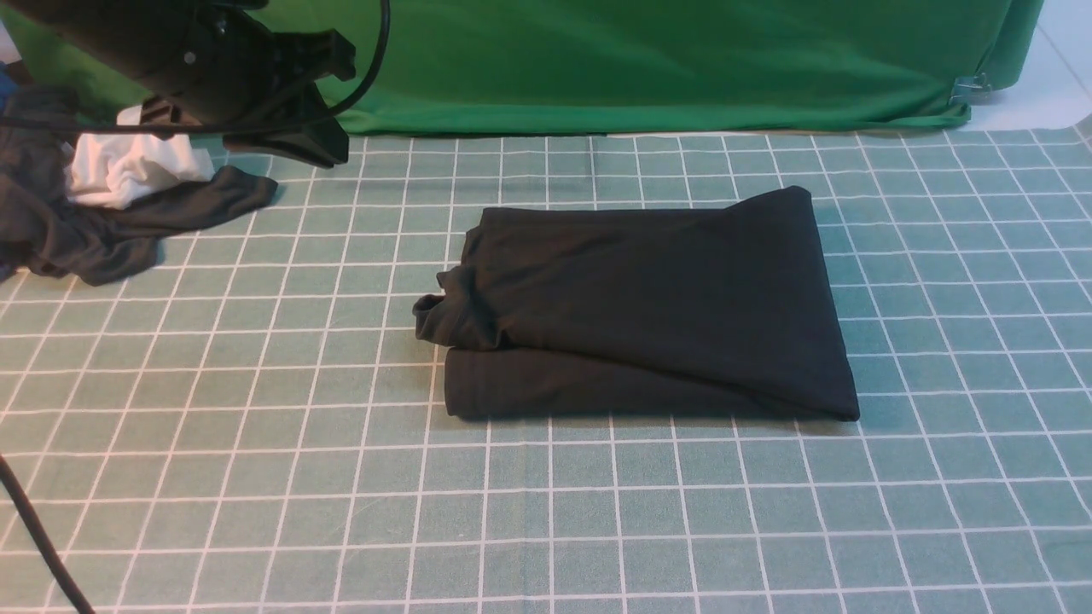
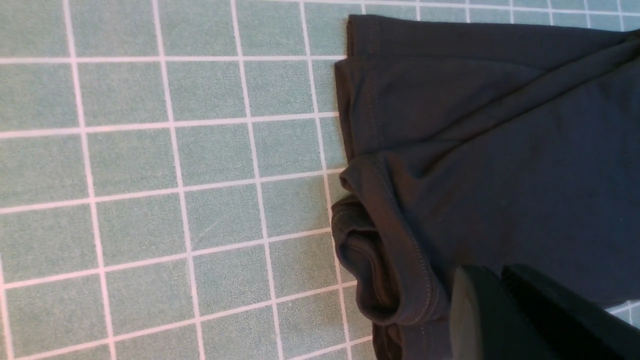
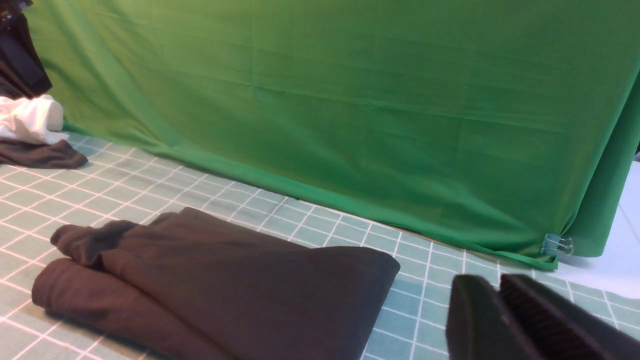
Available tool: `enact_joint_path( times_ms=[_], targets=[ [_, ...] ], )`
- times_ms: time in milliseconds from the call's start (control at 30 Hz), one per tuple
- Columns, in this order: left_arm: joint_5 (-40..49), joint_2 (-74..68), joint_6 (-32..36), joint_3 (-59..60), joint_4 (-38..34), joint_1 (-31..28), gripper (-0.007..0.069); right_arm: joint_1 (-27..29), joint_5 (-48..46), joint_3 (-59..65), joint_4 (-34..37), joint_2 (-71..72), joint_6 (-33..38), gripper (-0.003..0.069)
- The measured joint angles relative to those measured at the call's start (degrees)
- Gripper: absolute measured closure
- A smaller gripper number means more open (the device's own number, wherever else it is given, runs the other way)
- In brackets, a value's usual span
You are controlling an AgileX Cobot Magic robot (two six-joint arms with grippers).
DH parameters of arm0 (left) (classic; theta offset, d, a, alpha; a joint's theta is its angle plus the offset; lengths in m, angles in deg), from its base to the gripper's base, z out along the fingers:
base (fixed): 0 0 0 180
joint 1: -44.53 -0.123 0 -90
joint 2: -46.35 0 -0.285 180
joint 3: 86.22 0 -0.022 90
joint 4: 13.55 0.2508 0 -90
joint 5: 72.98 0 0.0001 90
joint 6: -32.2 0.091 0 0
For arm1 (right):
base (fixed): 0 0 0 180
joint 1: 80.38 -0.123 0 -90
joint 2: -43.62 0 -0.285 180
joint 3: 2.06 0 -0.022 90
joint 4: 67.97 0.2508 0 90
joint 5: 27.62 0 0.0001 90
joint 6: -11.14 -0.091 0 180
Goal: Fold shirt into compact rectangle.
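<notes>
From here, the big black cloth shirt (image 1: 657, 298) lies folded into a wide bundle, long side running crosswise, on the robot's right of the closed left tool (image 1: 331, 164) and nearer the robot than it, nothing gripped.

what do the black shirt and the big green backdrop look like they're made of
The black shirt looks like soft knit, probably cotton or a blend, matte: it bunches in rounded folds and shows stitched hems. The green backdrop seems a thin woven cloth, mostly matte, with crease lines and loose ripples; cotton or synthetic, I can't tell.
</notes>
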Motion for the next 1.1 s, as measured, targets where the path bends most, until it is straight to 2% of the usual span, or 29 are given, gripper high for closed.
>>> enact_joint_path(
  times_ms=[600,933,1100],
  targets=[
    [-1.2,0.0,-4.1,0.0,-1.8,0.0,0.0610,0.0,1.3,0.7,0.0,0.1,-0.1,0.0543],
    [-1.0,0.0,-4.1,0.0,-3.8,0.0,0.0610,0.0,3.6,9.3,0.0,0.8,-0.1,0.0522],
    [1.7,0.0,-4.1,0.0,-3.7,0.0,0.0610,1.4,3.8,15.2,-0.1,7.3,-0.1,0.0505]
  ],
)
